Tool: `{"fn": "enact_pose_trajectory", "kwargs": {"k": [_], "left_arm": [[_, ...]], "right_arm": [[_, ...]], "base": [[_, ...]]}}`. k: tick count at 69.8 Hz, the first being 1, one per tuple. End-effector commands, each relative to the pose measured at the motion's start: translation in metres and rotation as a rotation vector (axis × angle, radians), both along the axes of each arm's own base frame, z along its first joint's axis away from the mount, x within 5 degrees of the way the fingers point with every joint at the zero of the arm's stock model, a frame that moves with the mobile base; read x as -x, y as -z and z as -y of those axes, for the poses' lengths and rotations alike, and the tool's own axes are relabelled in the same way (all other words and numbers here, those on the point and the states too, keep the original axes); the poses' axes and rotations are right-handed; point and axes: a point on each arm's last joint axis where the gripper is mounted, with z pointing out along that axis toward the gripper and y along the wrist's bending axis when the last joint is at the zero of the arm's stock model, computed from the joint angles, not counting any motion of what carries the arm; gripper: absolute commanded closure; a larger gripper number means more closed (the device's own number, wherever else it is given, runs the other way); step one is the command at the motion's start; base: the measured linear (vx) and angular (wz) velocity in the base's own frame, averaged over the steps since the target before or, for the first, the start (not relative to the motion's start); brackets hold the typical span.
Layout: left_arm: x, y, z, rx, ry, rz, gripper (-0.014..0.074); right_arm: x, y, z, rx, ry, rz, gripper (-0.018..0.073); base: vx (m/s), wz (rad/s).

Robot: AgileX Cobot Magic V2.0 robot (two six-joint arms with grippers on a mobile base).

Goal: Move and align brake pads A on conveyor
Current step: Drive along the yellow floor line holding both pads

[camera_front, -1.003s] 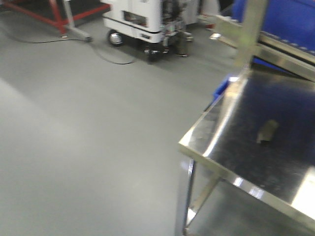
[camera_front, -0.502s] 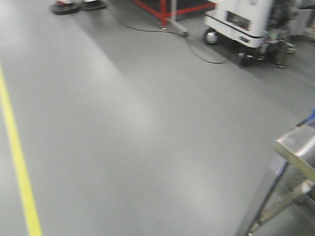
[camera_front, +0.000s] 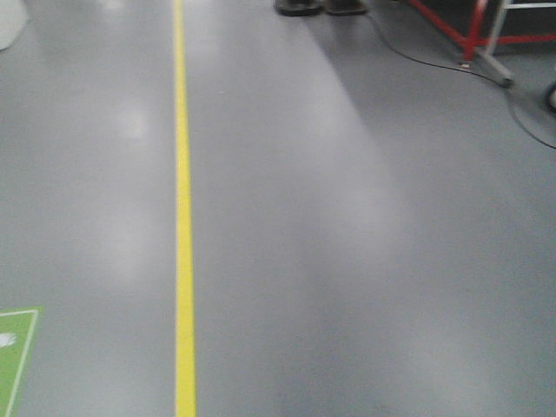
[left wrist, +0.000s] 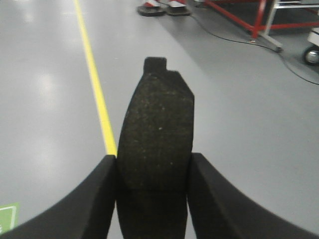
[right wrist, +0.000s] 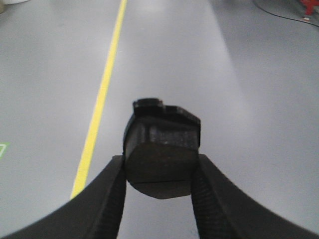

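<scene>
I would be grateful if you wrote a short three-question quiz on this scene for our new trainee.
1. True or false: the left pincer is empty.
2. What colour is the floor line in the front view? A) red B) yellow C) white
3. Fill in: the right pincer is shut on a ___.

Key: 1 false, it grips a brake pad. 2 B. 3 a second brake pad.
</scene>
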Motion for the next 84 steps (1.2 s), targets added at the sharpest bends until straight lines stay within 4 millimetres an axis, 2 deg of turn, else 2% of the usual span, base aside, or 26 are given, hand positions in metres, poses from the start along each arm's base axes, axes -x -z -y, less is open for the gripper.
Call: {"fn": "enact_pose_trajectory", "kwargs": {"k": [1, 42, 84], "left_arm": [[-0.0026, -0.0162, 0.0005, 0.028, -0.002, 0.106, 0.0602], [-0.0026, -0.0162, 0.0005, 0.028, -0.002, 0.106, 0.0602], [-0.0026, -0.0162, 0.0005, 0.028, -0.002, 0.106, 0.0602]], "right_arm": [[-0.0027, -0.0155, 0.0002, 0.003, -0.001, 0.108, 0.0564], [-0.0026, -0.0152, 0.0003, 0.005, 0.0, 0.104, 0.0564], [-0.0025, -0.015, 0.0002, 0.004, -0.001, 0.102, 0.0564]], "base": [[0.01, 0.62], [0.17, 0.27], [0.52, -0.05]]}}
